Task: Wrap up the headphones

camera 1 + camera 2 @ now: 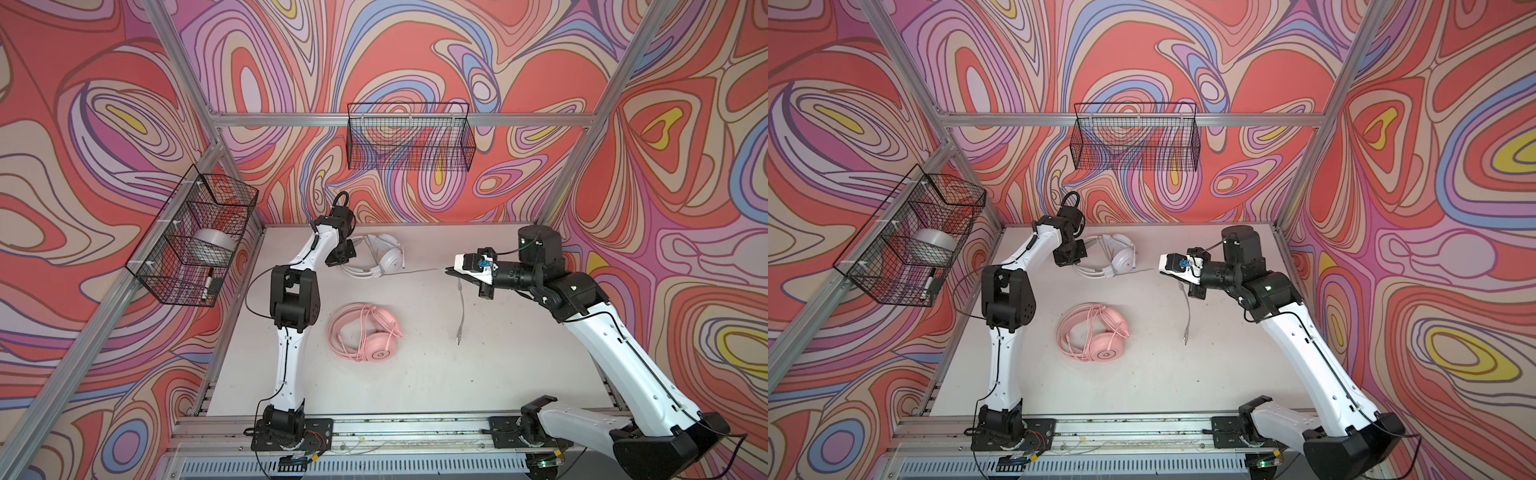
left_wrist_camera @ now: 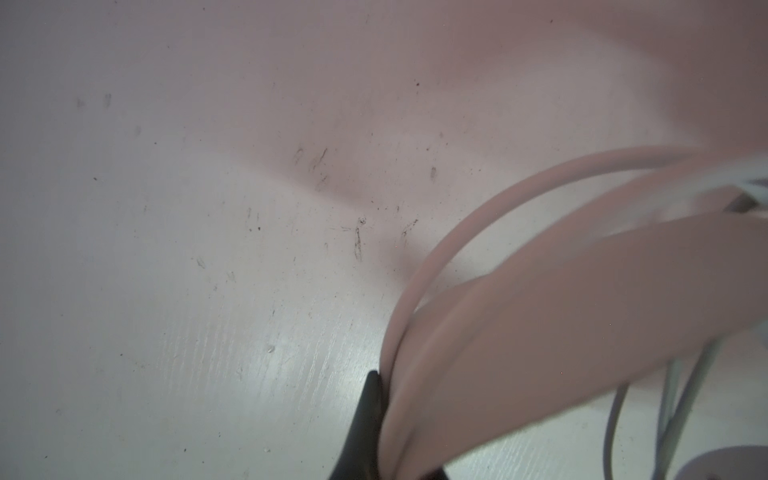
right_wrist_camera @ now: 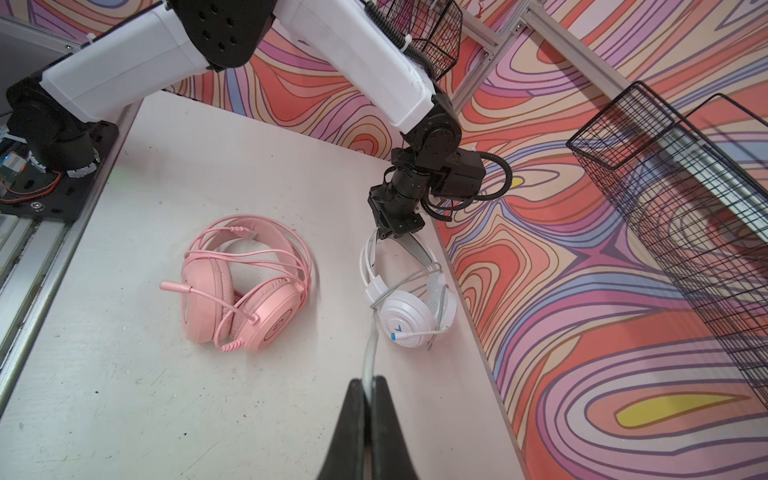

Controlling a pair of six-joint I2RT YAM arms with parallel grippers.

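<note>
The white headphones (image 1: 386,257) lie near the table's back edge. My left gripper (image 1: 352,249) is shut on their headband (image 2: 540,324), which fills the left wrist view beside one black finger (image 2: 368,415). The grey cable (image 1: 424,270) runs taut from the white earcup (image 3: 409,320) to my right gripper (image 3: 368,380), which is shut on it right of the headset. The cable's free end (image 1: 461,311) hangs down to the table. The pink headphones (image 1: 365,332) lie at mid-table with the pink cable (image 3: 266,253) looped around them, and no gripper touches them.
A black wire basket (image 1: 195,241) on the left wall holds a white roll and a marker. Another wire basket (image 1: 409,137) hangs on the back wall. Aluminium frame posts stand at the corners, and a rail (image 1: 395,428) runs along the table's front.
</note>
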